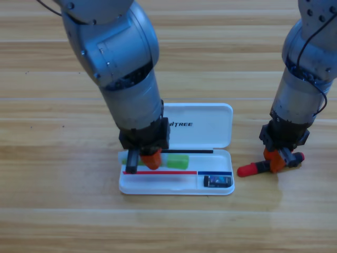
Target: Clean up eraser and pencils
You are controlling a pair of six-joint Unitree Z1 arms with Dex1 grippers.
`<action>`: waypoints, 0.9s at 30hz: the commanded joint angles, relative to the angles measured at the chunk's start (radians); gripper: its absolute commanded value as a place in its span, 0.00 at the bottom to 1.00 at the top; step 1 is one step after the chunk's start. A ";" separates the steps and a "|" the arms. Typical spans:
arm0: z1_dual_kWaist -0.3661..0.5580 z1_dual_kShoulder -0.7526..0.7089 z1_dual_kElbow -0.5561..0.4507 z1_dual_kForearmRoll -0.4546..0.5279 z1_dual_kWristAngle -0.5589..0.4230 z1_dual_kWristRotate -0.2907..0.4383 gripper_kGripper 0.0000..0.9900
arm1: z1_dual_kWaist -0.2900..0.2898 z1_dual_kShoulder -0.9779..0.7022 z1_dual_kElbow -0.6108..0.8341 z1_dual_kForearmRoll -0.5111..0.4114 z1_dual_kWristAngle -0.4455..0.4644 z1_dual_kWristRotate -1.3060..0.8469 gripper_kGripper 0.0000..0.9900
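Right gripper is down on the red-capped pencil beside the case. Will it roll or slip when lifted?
Probably stiff and light. The red-capped pencil looks round, so it may roll if nudged on the table. The right gripper sits near its middle, so it should lift fairly level.

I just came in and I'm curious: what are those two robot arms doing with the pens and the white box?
They are tidying up. The left gripper is above the open white case, holding the green pencil over it. The eraser already sits in the case's small corner compartment. The right gripper is down on the red-capped black pencil, which lies on the wooden table beside the case, not put away yet.
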 commanded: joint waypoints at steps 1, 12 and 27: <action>-0.028 0.068 -0.002 0.000 -0.013 -0.014 0.00 | -0.024 0.010 0.054 0.012 -0.025 0.015 0.00; -0.036 0.105 -0.022 -0.006 -0.024 -0.031 0.00 | -0.015 -0.170 0.022 0.211 -0.059 0.212 0.00; -0.036 0.113 -0.026 -0.010 -0.028 -0.046 0.00 | 0.009 -0.197 0.025 0.217 -0.056 0.266 0.00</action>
